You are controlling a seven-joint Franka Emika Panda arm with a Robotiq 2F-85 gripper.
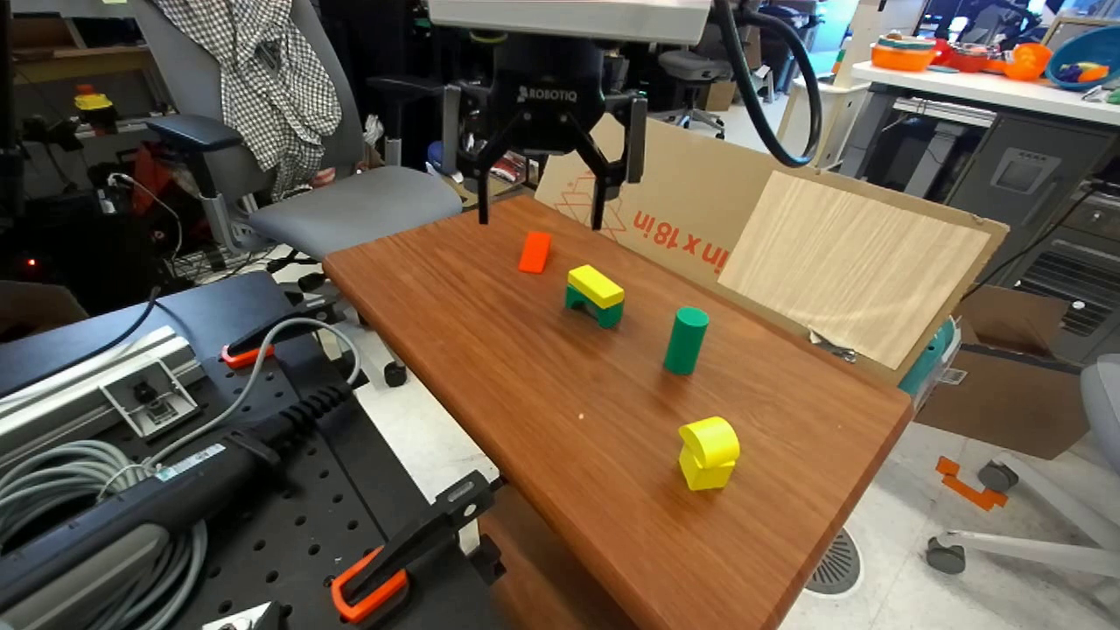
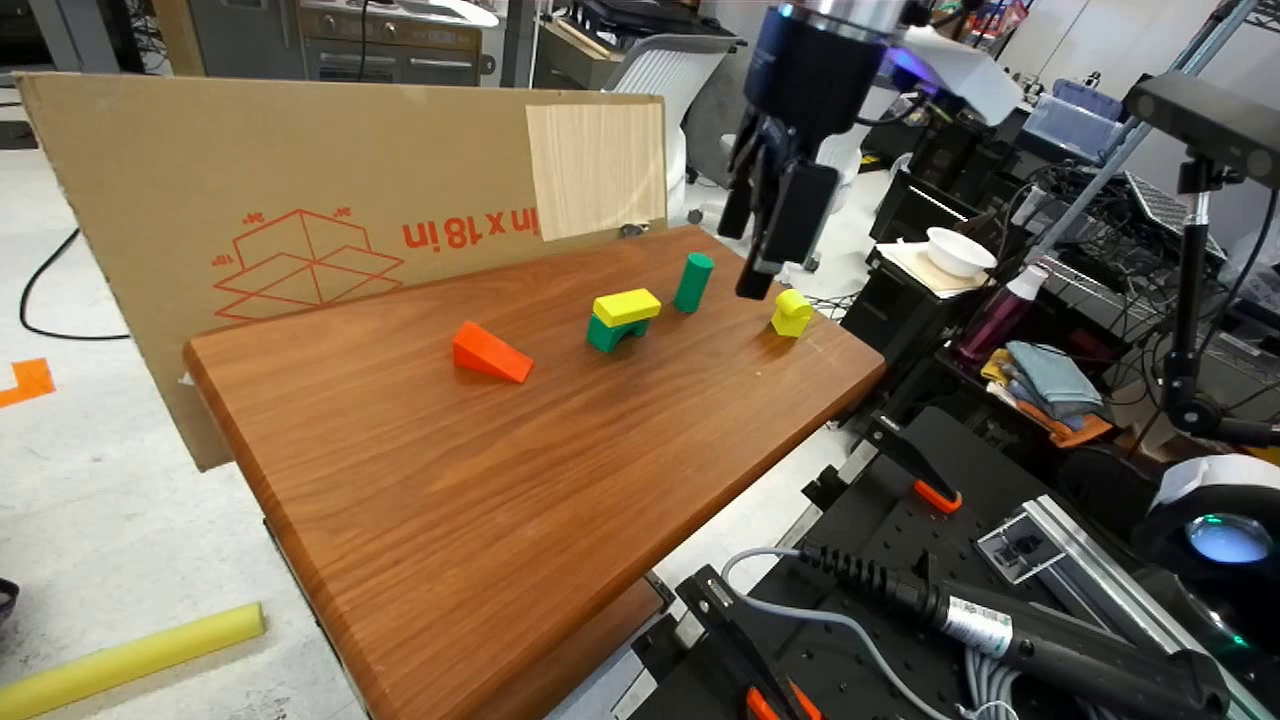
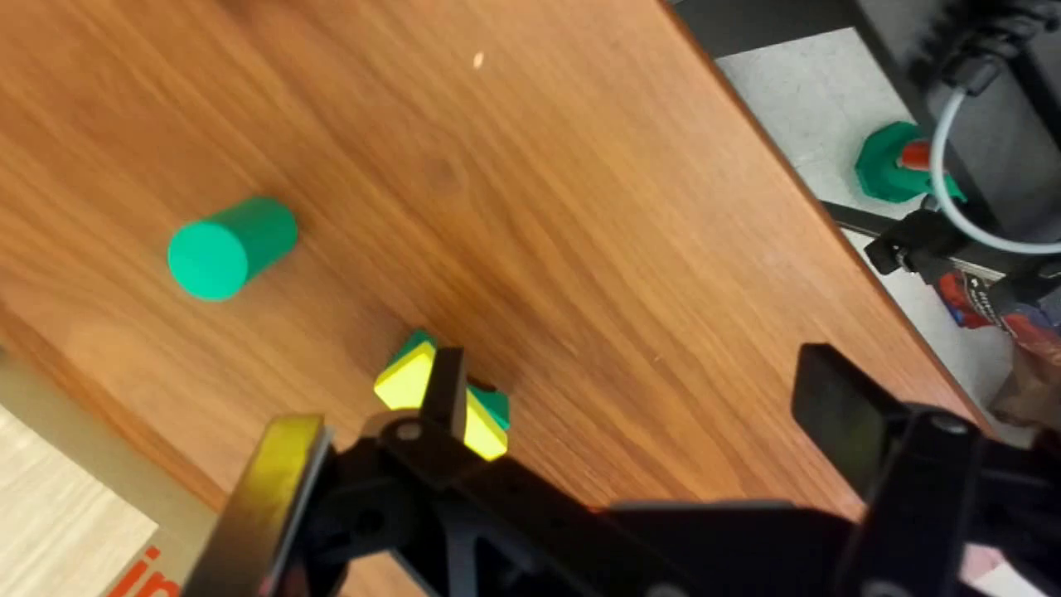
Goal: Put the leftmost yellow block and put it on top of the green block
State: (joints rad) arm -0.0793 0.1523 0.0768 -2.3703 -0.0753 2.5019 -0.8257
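the pincer (image 1: 541,223) hangs wide and unladen above the desk (image 1: 525,367). the yellow block (image 1: 596,286) lies lower, partly behind one finger (image 3: 448,385) in the wrist view, flat on the green block (image 1: 610,317), long axes roughly matching. stacking looks done; the next move should rise clear.

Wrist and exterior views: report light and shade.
Wrist view: green cylinder brighter on its end than its side. In both exterior views: yellow block brightly lit, green block beneath darker. In an exterior view: soft dark patch beside the round-topped yellow piece.
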